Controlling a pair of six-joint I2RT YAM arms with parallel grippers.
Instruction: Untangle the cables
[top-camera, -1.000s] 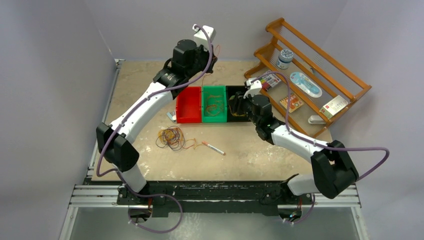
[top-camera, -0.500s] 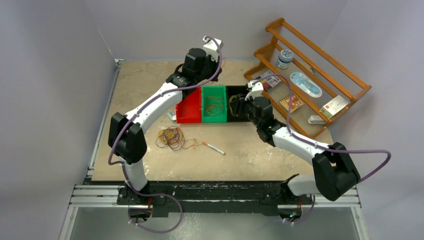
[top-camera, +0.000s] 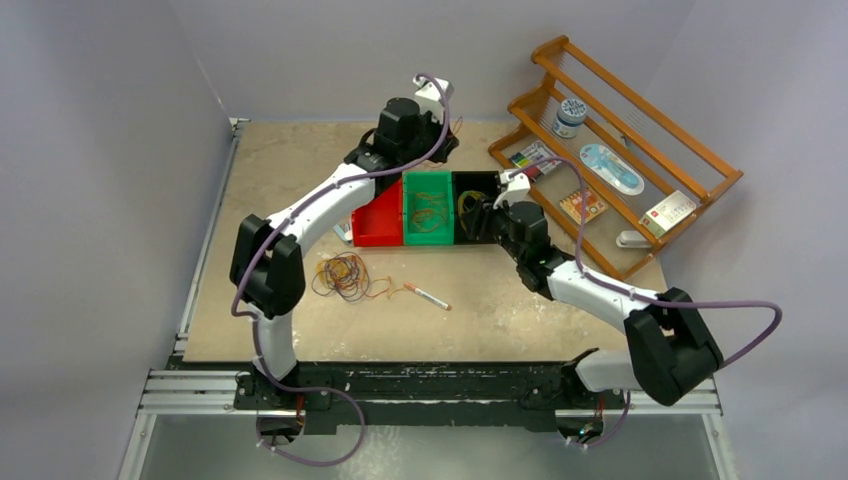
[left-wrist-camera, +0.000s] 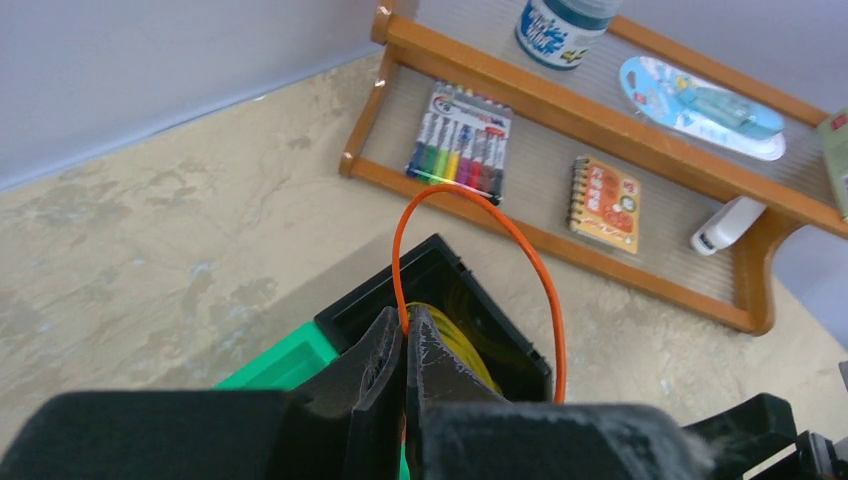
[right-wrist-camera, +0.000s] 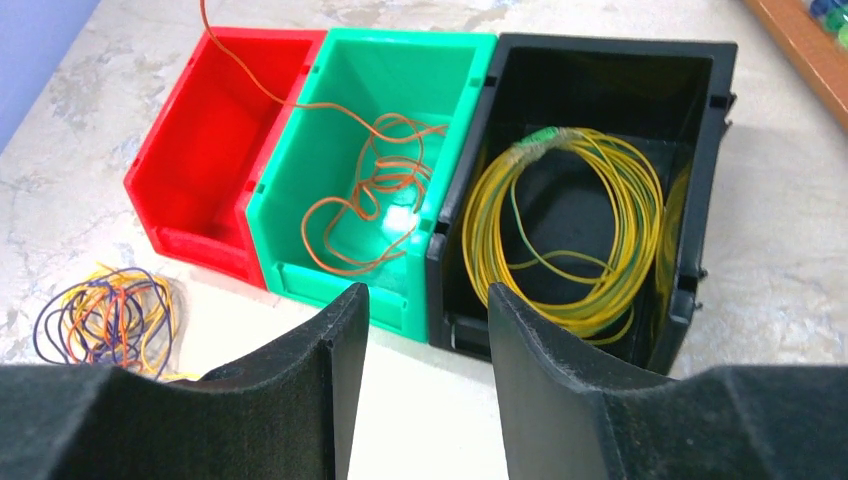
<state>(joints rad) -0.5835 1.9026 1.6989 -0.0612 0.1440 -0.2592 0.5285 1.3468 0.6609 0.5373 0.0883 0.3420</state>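
Observation:
A hand-sized tangle of cables (top-camera: 343, 277), orange, yellow and dark purple loops, lies on the table in front of the red bin (top-camera: 378, 222); the right wrist view shows the tangle (right-wrist-camera: 105, 318) at lower left. My left gripper (left-wrist-camera: 405, 320) is shut on one orange cable (left-wrist-camera: 480, 215), which arcs above the black bin (left-wrist-camera: 440, 300). From above, the left gripper (top-camera: 440, 140) hangs behind the green bin (top-camera: 428, 185). That orange strand trails down into a loose pile (right-wrist-camera: 370, 200) in the green bin. My right gripper (right-wrist-camera: 425, 295) is open and holds nothing, over the black bin.
A yellow coil (right-wrist-camera: 565, 235) fills the black bin (right-wrist-camera: 700, 150). A marker pen (top-camera: 427, 296) lies on the table to the right of the tangle. A wooden rack (top-camera: 620, 150) at back right holds a marker pack (left-wrist-camera: 460, 140), a notebook (left-wrist-camera: 605, 195) and other small items.
My left arm has come down and a little toward the front with the orange cable, still behind the green bin. The right gripper has shifted slightly toward the front and its jaws have widened a little.

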